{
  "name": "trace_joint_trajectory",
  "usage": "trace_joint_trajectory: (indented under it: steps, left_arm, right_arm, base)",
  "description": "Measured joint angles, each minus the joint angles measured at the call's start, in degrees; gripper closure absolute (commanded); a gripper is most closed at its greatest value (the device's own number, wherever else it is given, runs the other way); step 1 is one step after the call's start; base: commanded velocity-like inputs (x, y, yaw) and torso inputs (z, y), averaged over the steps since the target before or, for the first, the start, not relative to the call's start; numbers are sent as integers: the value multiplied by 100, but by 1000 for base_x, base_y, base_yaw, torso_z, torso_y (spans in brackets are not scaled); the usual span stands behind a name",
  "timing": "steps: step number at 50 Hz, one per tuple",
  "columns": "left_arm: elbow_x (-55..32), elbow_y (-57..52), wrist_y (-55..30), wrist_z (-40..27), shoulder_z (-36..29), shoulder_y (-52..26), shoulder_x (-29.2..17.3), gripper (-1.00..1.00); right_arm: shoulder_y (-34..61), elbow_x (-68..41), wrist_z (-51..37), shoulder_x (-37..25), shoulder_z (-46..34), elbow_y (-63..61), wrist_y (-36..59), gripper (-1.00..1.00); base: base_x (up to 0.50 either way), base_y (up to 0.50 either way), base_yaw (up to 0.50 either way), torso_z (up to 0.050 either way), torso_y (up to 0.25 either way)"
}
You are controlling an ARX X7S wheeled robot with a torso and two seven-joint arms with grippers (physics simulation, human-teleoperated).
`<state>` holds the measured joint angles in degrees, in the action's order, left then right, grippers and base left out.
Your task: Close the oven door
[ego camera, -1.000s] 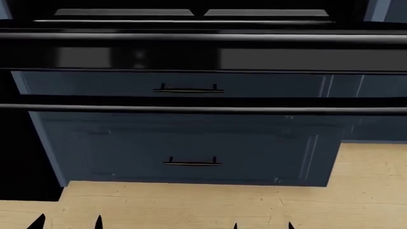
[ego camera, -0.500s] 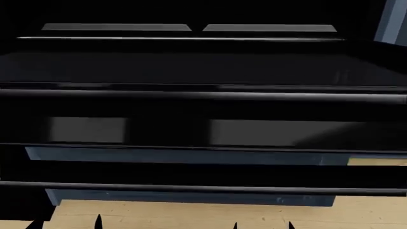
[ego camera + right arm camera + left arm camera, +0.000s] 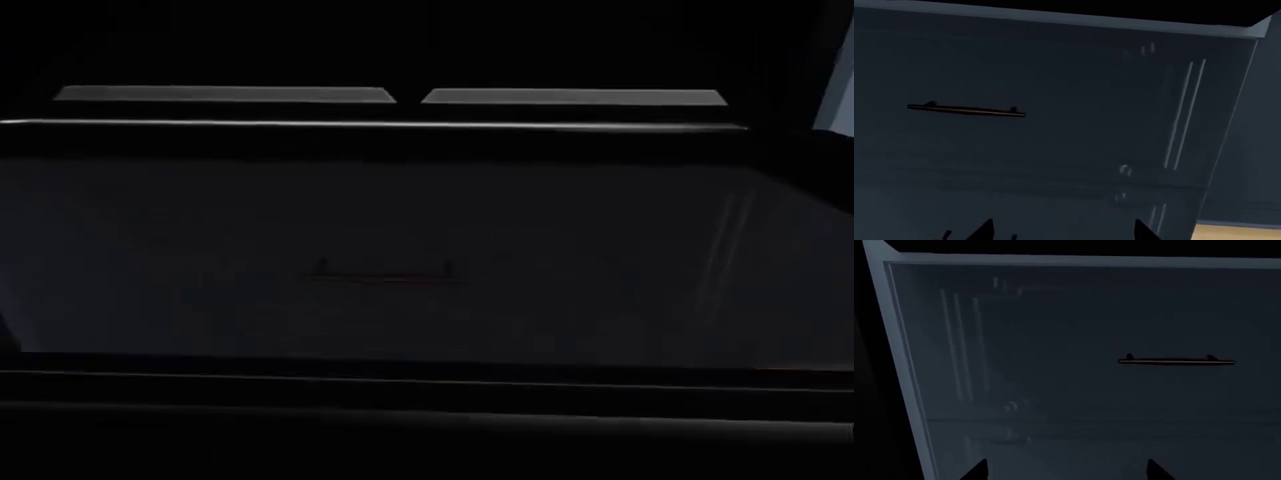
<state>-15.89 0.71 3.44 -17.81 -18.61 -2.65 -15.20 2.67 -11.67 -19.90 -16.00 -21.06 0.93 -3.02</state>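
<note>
Dark kitchen cabinetry fills all three views. From the head camera, the wide glossy black oven door (image 3: 400, 260) spans nearly the whole picture, its dark glass faintly showing one short handle shape through it or mirrored on it; I cannot tell which. One long thin pale bar (image 3: 374, 123) runs across above the glass, and two flat grey strips (image 3: 227, 95) lie side by side above that. A sliver of blue cabinet (image 3: 838, 90) shows at the far right edge. Whether the door is lowered or upright cannot be told.

Each wrist camera faces one blue-grey drawer front (image 3: 1054, 365), each carrying one short brass handle (image 3: 1177, 361); whether the two views show the same drawer front is unclear. In the right wrist view a patch of light wooden floor (image 3: 1237, 232) shows beside it.

Two black fingertips of the left gripper (image 3: 1066, 471) stand spread apart with nothing between them. The right gripper (image 3: 1062, 231) shows two tips likewise parted, gripping nothing, and apart from the drawer front.
</note>
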Motion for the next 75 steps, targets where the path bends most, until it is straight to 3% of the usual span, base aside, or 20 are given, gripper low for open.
trace_joint_trajectory:
  steps: [37,57,75]
  left_arm:
    - [-233,-288,-147,-99,15,12,-92,-100]
    - [-1649,-2869,-2637,-1225,430,-626,-498,-100]
    - [-4015,-4313,-5253,-2783,917,-2614,-709,-100]
  right_arm:
    - [22,-142,-4,-138,-83,-445,255,-100]
    - [348,-1108,-484,-692,352,-2816,2235,-100]
    - [1791,-2705,-1394,-989,1116,-4582,4538,-100]
  base:
    - [95,0,0,0,0]
    - [0,0,0,0,0]
    - [0,0,0,0,0]
